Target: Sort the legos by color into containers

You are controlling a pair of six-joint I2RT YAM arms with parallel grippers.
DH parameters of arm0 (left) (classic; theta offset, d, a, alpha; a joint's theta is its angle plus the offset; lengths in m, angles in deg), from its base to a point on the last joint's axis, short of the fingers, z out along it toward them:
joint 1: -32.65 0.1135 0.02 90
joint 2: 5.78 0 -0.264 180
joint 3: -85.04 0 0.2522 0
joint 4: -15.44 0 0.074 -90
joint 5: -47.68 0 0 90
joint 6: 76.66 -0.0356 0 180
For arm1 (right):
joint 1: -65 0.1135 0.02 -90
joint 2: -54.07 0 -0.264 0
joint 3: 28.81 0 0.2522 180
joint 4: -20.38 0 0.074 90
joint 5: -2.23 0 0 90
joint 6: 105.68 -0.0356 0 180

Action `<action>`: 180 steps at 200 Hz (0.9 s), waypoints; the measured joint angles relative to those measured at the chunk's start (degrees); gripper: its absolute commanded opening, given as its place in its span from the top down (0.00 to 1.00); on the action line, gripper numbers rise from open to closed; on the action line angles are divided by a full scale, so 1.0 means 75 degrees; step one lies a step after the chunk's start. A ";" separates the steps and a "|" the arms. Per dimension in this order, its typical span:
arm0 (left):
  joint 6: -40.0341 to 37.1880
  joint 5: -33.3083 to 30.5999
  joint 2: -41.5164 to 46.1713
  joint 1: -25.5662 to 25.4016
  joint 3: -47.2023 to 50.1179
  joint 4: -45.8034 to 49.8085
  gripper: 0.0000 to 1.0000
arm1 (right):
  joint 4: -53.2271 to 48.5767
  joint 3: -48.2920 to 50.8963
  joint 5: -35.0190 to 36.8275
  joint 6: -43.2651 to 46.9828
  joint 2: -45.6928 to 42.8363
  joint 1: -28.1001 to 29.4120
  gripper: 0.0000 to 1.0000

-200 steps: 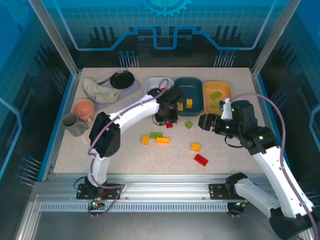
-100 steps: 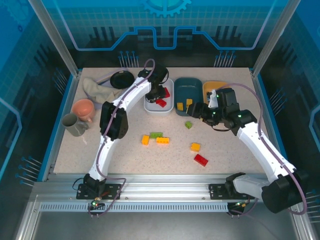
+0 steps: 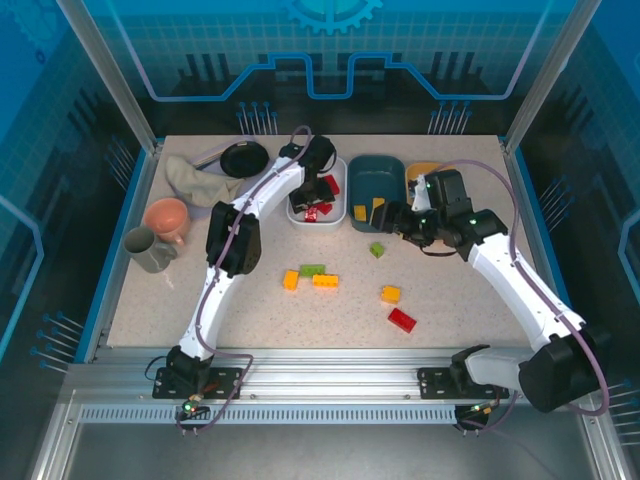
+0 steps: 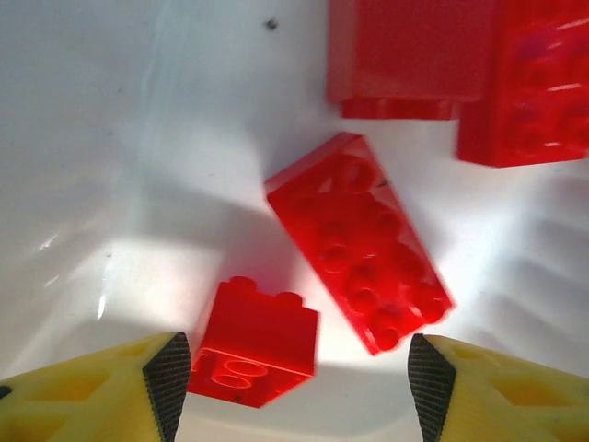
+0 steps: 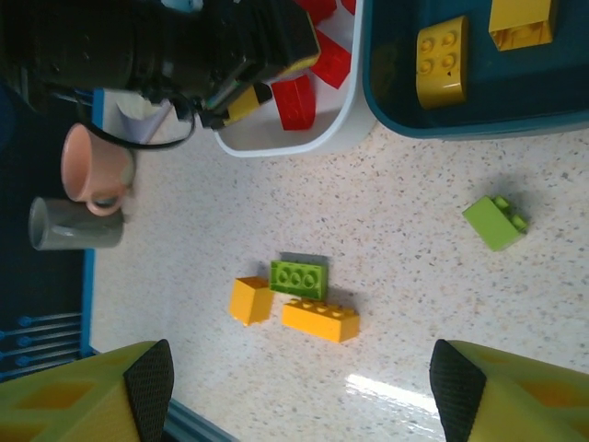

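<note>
My left gripper (image 4: 290, 387) hangs open inside the white tray (image 3: 300, 215). A small red brick (image 4: 253, 345) lies loose between its fingers, close to the left pad. A longer red brick (image 4: 363, 239) and others (image 4: 405, 55) rest on the tray floor. The teal tray (image 3: 385, 170) holds two yellow bricks (image 5: 440, 60). My right gripper (image 5: 304, 387) is open and holds nothing, above the table near a green brick (image 3: 377, 249). Loose on the table lie two yellow bricks (image 5: 250, 300) (image 5: 320, 319), two green ones (image 5: 299, 278), another yellow (image 3: 390, 294) and a red (image 3: 402, 320). The right arm partly hides the orange tray (image 3: 422, 170).
A pink mug (image 3: 165, 218) and a grey mug (image 3: 148, 250) stand at the left edge. A crumpled cloth (image 3: 200, 180) and a black dish (image 3: 244, 158) lie at the back left. The two arms reach close together near the trays.
The left gripper carried a small red brick from the table into the white tray, then opened and let it go. The right gripper swung left towards the teal tray.
</note>
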 measured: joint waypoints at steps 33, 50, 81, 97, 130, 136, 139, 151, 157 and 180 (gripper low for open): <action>0.0055 0.0154 0.0446 0.0000 -0.0079 -0.0038 0.29 | -0.0437 -0.0248 0.0615 0.0901 0.0216 0.0766 0.24; 0.0134 0.0166 0.1230 0.0009 0.0358 -0.0213 0.27 | -0.0679 -0.0519 0.1040 0.1469 0.0589 0.1411 0.23; 0.0495 0.0201 0.3972 0.0169 0.2888 -0.0790 0.25 | -0.1014 -0.1122 0.1769 0.2454 0.1702 0.2535 0.19; 0.0764 0.0192 0.5581 0.0385 0.4532 -0.1116 0.23 | -0.1209 -0.1623 0.2142 0.2999 0.2471 0.3072 0.17; 0.1486 0.0020 0.8521 0.0659 0.7886 -0.1457 0.21 | -0.1469 -0.2757 0.2742 0.3960 0.4197 0.3975 0.16; 0.1638 0.0020 0.8944 0.0653 0.8405 -0.1419 0.21 | -0.1504 -0.2917 0.2795 0.4077 0.4470 0.4068 0.15; 0.1693 0.0020 0.9136 0.0647 0.8650 -0.1434 0.21 | -0.1527 -0.2984 0.2847 0.4138 0.4587 0.4103 0.15; 0.2028 0.0017 0.9958 0.0635 0.9632 -0.1393 0.21 | -0.1612 -0.3217 0.2929 0.4348 0.4992 0.4217 0.15; 0.2148 -0.0012 1.0328 0.0635 1.0010 -0.1335 0.21 | -0.1673 -0.3328 0.2967 0.4438 0.5149 0.4255 0.15; 0.2602 -0.0163 1.1686 0.0635 1.1036 -0.1020 0.21 | -0.1859 -0.3815 0.3057 0.4762 0.5575 0.4383 0.14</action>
